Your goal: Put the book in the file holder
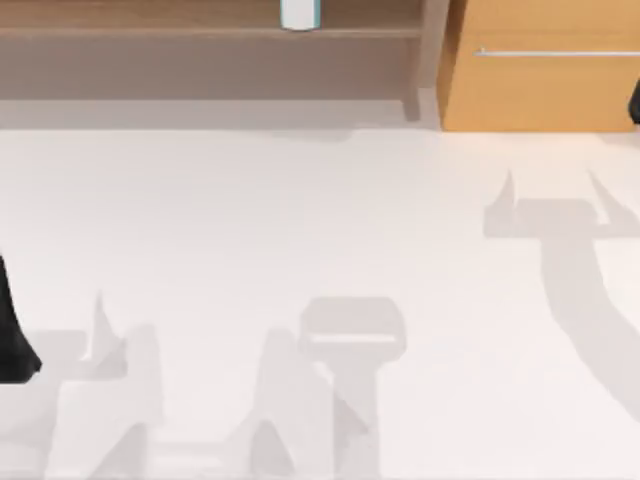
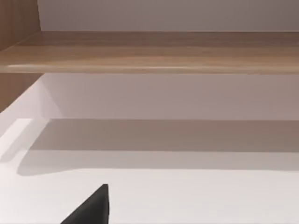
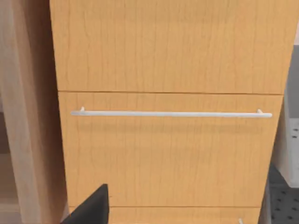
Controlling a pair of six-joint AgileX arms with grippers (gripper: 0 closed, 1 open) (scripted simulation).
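The book (image 1: 300,14) is a small white object with a teal band along its lower edge. It stands on the wooden shelf (image 1: 200,32) at the back of the table, cut off by the top view's upper edge. The file holder is out of view. My left arm (image 1: 12,335) is a dark shape at the table's left edge, far from the book. My right arm (image 1: 634,100) sits at the right edge beside the cabinet. A black corner of the left gripper (image 2: 93,207) faces the shelf board (image 2: 149,51). A black corner of the right gripper (image 3: 93,207) faces the drawer front.
An orange-brown wooden cabinet (image 1: 540,80) with a white bar handle (image 3: 170,113) stands at the back right, next to the shelf's upright (image 1: 432,60). The white table top (image 1: 320,250) stretches wide in front, crossed by grey arm shadows.
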